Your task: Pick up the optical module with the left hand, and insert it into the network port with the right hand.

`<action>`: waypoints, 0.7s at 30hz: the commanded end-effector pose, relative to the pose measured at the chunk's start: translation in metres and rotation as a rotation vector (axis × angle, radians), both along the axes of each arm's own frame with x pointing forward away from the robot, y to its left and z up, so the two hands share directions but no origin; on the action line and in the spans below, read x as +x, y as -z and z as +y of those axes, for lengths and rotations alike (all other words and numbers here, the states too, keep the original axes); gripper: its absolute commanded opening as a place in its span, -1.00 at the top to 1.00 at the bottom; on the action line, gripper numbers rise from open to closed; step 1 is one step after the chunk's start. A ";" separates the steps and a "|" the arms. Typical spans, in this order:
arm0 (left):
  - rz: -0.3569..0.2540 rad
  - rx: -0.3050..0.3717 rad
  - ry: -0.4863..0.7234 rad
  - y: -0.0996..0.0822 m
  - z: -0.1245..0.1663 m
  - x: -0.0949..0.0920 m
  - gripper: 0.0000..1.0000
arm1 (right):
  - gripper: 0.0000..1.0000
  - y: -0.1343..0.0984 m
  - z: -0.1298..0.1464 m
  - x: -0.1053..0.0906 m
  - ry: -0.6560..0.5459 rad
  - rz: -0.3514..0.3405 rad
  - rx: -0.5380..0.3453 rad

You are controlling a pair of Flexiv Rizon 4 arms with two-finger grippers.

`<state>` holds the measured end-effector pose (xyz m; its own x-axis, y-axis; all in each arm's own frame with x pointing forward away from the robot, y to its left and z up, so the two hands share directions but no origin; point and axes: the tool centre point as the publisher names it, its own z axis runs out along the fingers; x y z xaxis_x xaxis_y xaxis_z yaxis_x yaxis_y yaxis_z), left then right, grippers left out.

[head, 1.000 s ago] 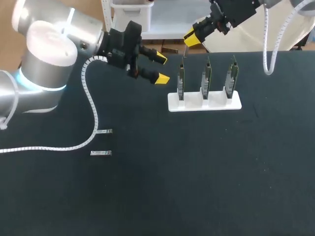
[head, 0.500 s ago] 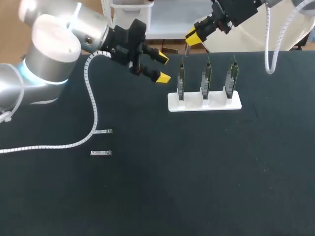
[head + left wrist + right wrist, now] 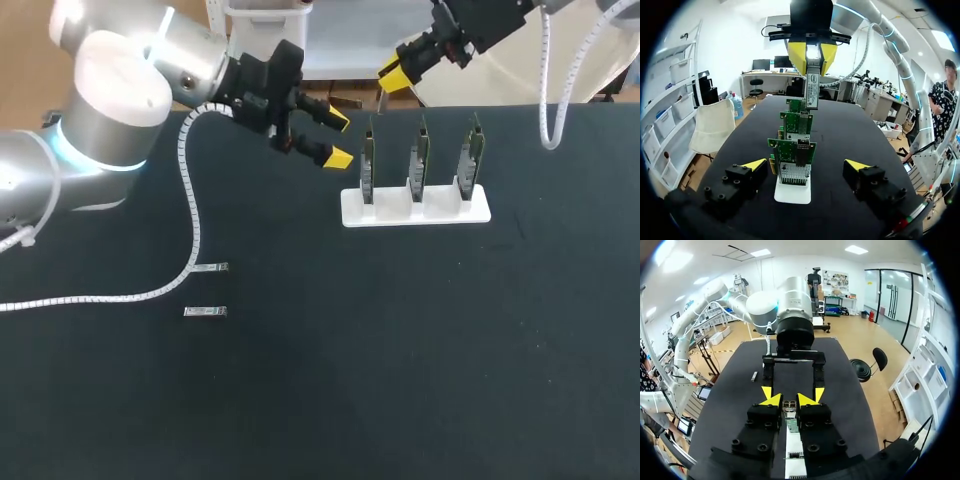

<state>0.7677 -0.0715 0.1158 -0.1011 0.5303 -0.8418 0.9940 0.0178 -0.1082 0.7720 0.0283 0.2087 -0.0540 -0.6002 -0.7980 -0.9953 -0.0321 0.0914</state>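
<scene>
While aloft, module (image 3: 811,92) in right pincer (image 3: 813,62).

A black, matte table (image 3: 420,380) fills the head view from 3 o'clock down through 6 and round to 9, its straight far edge running across near 12 o'clock, with soft, even light lying flat across its dark top.

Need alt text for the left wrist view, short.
The right pincer holds an optical module upright above a row of green circuit boards standing in a white holder. The left pincer sits open facing the row, a yellow tip on each side.
</scene>
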 end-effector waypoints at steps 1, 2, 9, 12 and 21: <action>0.001 0.003 -0.001 0.000 0.000 0.000 -1.00 | 1.00 0.000 0.000 -0.003 -0.002 -0.007 0.001; 0.001 0.003 -0.001 0.000 0.000 0.000 -1.00 | 1.00 0.000 0.000 -0.004 -0.004 -0.007 -0.001; 0.001 0.003 -0.001 0.000 0.000 0.000 -1.00 | 1.00 0.005 0.004 -0.007 -0.032 -0.020 -0.019; 0.001 0.003 -0.001 0.000 0.000 0.000 -1.00 | 1.00 0.007 0.006 -0.008 -0.043 -0.027 -0.029; 0.001 0.003 -0.001 0.000 0.000 0.000 -1.00 | 1.00 0.013 0.015 -0.010 -0.068 -0.046 -0.054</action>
<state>0.7678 -0.0711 0.1154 -0.1001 0.5288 -0.8429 0.9941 0.0171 -0.1073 0.7615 0.0400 0.1975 0.0239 -0.6419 -0.7664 -0.9938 -0.0984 0.0514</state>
